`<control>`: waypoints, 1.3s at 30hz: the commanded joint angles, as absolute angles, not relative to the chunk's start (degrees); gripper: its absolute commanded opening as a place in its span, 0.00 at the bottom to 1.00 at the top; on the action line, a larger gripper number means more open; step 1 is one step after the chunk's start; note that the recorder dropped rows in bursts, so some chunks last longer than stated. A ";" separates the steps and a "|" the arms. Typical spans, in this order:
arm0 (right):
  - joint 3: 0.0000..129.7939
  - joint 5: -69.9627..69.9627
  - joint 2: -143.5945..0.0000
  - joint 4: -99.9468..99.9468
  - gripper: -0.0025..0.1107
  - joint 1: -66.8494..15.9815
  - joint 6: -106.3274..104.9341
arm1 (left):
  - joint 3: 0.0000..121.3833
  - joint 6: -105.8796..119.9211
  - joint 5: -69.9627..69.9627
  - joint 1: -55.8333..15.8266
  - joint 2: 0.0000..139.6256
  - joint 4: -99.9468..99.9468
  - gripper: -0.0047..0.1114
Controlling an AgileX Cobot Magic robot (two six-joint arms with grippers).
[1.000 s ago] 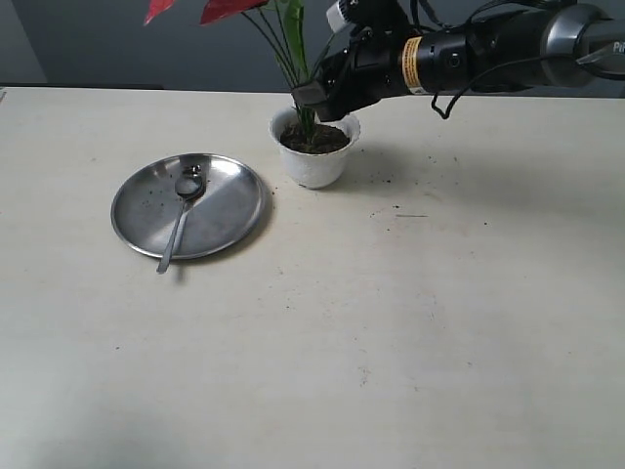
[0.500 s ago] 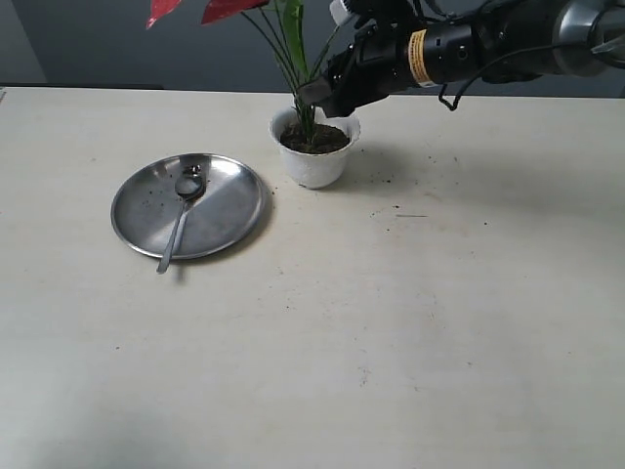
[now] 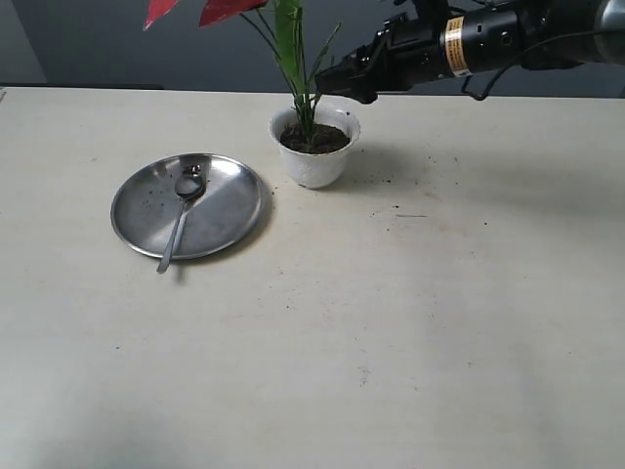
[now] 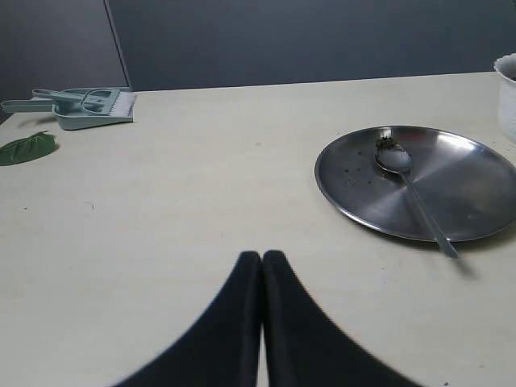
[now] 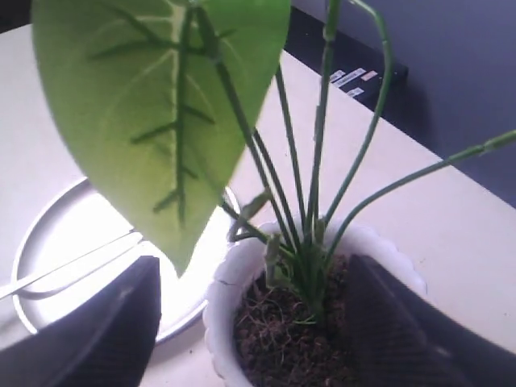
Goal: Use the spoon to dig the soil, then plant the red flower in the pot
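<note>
The red flower (image 3: 227, 9) stands upright in the white pot (image 3: 314, 164), its green stems (image 5: 310, 201) rooted in the dark soil (image 5: 278, 334). My right gripper (image 3: 339, 80) hovers just above and to the right of the pot rim, open, with nothing between its fingers (image 5: 109, 326); it touches no stem. The spoon (image 3: 178, 223) lies on the steel plate (image 3: 234, 195), bowl up with a few soil crumbs in it. My left gripper (image 4: 262, 258) is shut and empty, well above the table well short of the plate (image 4: 476, 185) and spoon (image 4: 415, 201).
Soil crumbs are scattered on the table right of the pot (image 3: 395, 207). A green dustpan with brush (image 4: 89, 106) and a loose green leaf (image 4: 28, 147) lie far off to the left. A broad green leaf (image 5: 153, 97) hangs close before the right wrist camera.
My right gripper has lifted and drawn back to the right, away from the stems at the pot. The flower stays standing in the pot. The left arm has not moved.
</note>
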State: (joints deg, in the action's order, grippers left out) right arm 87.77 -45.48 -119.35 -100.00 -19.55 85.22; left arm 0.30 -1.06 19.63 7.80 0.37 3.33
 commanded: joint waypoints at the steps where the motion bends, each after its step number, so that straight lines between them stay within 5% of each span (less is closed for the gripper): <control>1: 86.94 -49.15 -117.12 -99.95 0.57 -18.64 85.94 | 0.00 -1.10 19.29 7.79 0.00 3.69 0.04; 17: 86.94 -53.32 -111.95 -99.95 0.57 -12.04 94.53 | 0.00 -1.10 19.29 7.79 0.00 3.69 0.04; 26: 86.94 -48.51 -106.49 -99.95 0.46 -12.04 96.38 | 0.00 -1.10 19.29 7.79 0.00 3.69 0.04; 39: 86.94 -45.31 -100.85 -99.95 0.45 -12.04 97.33 | 0.00 -1.10 19.29 7.79 0.00 3.69 0.04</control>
State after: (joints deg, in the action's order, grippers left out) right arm 87.17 -45.81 -102.11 -100.19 -12.35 96.48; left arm 0.30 -1.06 19.63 7.80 0.37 3.33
